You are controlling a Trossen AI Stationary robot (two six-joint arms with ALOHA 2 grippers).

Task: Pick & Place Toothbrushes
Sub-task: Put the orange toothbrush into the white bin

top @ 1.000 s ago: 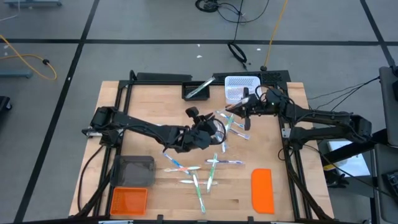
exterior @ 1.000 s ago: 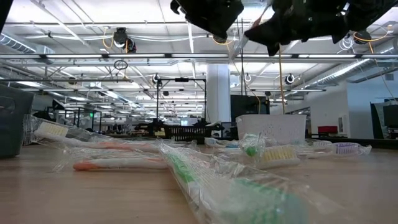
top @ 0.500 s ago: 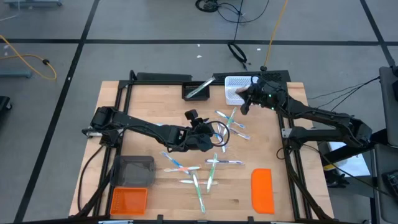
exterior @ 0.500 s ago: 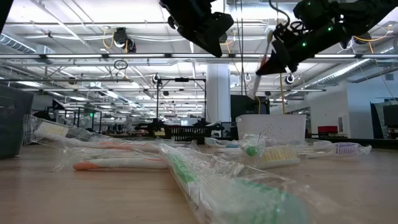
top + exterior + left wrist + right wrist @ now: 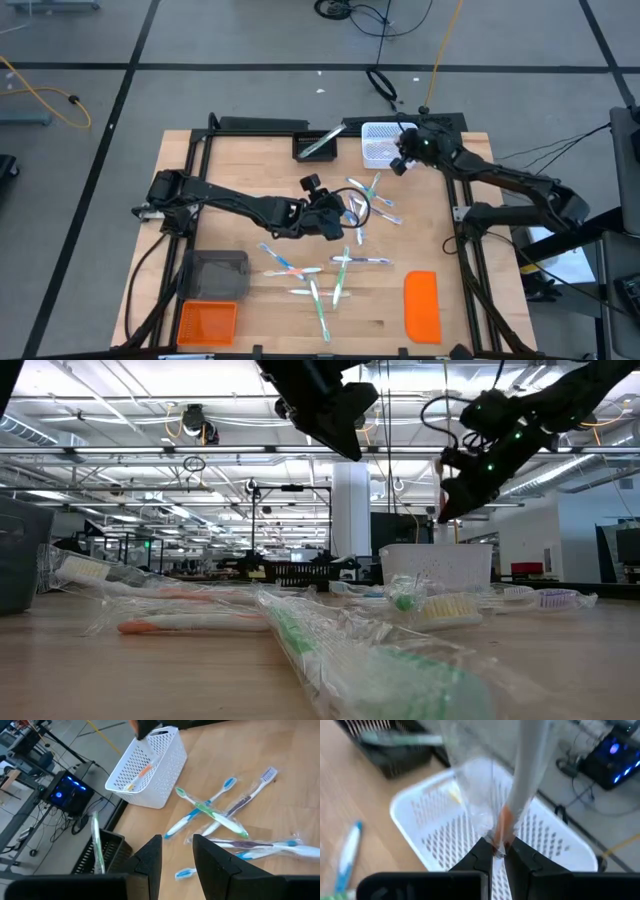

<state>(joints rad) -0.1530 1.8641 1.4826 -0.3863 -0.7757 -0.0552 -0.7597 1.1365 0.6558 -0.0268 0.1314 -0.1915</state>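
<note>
R hand holds toothbrush over white basket.

Over the last second the right gripper moves from the centre-right of the high view, where it hung above the scattered toothbrushes, up and rightward to the lower right edge of the white basket near the top of the frame. It carries along the wrapped toothbrush pinched between its fingers, which now stands over the basket's open top in the right wrist view. In the low view this gripper drops from the top edge to just above the basket. The left gripper shifts slightly down in the high view.
</note>
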